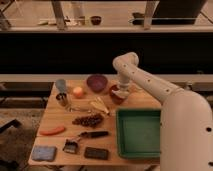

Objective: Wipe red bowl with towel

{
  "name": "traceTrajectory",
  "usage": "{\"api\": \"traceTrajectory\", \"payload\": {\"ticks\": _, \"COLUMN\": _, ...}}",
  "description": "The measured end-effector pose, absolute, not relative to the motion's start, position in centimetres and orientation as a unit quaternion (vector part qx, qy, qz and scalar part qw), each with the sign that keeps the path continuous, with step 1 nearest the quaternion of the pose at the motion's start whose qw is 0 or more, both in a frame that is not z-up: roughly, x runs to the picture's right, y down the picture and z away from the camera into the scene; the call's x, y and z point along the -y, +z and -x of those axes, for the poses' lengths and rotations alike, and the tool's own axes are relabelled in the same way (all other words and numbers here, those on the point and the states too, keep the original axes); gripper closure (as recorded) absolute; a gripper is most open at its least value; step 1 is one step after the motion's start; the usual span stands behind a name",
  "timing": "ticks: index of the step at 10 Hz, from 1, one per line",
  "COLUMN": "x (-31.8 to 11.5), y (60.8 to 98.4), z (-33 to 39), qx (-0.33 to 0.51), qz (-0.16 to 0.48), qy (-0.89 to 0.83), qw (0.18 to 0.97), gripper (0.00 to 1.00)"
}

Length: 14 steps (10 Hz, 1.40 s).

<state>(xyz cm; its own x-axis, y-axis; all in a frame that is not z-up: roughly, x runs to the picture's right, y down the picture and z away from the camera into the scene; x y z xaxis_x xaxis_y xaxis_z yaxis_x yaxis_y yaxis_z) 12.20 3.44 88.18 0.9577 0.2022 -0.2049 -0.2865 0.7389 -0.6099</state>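
Note:
The red bowl [116, 97] sits on the wooden table [65, 122], right of the purple bowl [96, 82] and behind the green tray. A whitish towel [119, 92] lies in the bowl, under the end of my arm. My gripper [120, 90] points down into the bowl, right over the towel. The arm hides much of the bowl's right side.
A green tray [138, 133] fills the table's front right. An orange [78, 92], a grey cup [61, 85], a metal cup [62, 99], bananas [99, 106], grapes [89, 120], a carrot [52, 131], a brush [82, 138], a blue pad [43, 152] and a dark block [96, 153] lie around.

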Motion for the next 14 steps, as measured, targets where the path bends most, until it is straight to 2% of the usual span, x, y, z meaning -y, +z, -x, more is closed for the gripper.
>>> {"api": "traceTrajectory", "payload": {"ticks": 8, "x": -0.7, "y": 90.2, "z": -10.4, "qx": -0.070, "qz": 0.317, "qy": 0.119, "qw": 0.938, "gripper": 1.00}}
{"api": "traceTrajectory", "payload": {"ticks": 14, "x": -2.1, "y": 90.6, "z": -5.8, "qx": -0.043, "qz": 0.332, "qy": 0.078, "qw": 0.939, "gripper": 1.00}}
